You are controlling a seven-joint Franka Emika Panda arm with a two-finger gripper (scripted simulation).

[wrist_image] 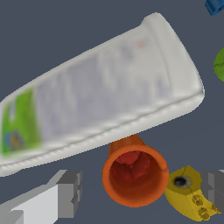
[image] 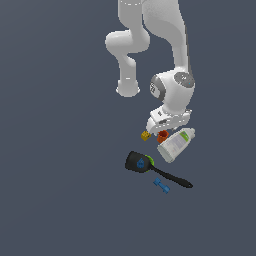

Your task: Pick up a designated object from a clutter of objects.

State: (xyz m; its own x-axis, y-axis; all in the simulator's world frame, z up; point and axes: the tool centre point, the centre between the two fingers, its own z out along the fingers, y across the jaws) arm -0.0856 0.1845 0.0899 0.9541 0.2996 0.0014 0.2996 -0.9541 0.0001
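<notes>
The white arm was bent down over the little heap of things on the dark grey floor, and its gripper hung right above the orange cup. From the wrist camera the gripper stood wide, one grey finger on each side of the cup, with clear space between each finger and the cup's rim. Nothing was held.

The cup sat upright with its mouth facing the camera, and its far side was tucked against or under the edge of the white bottle; I could not tell whether the two actually touched. The bottle lay on its side, its green label toward one end. A small yellow block rested just beside the cup, close against the other finger. In the exterior view that block was on the cup's left.

Further from the arm lay the black spatula, its broad head toward the exterior view's left and its handle running off to the right, with a blue piece on the head and a speck of green sticking out from behind its edge, by the handle. Another blue piece lay near the handle, apart from the cup.
</notes>
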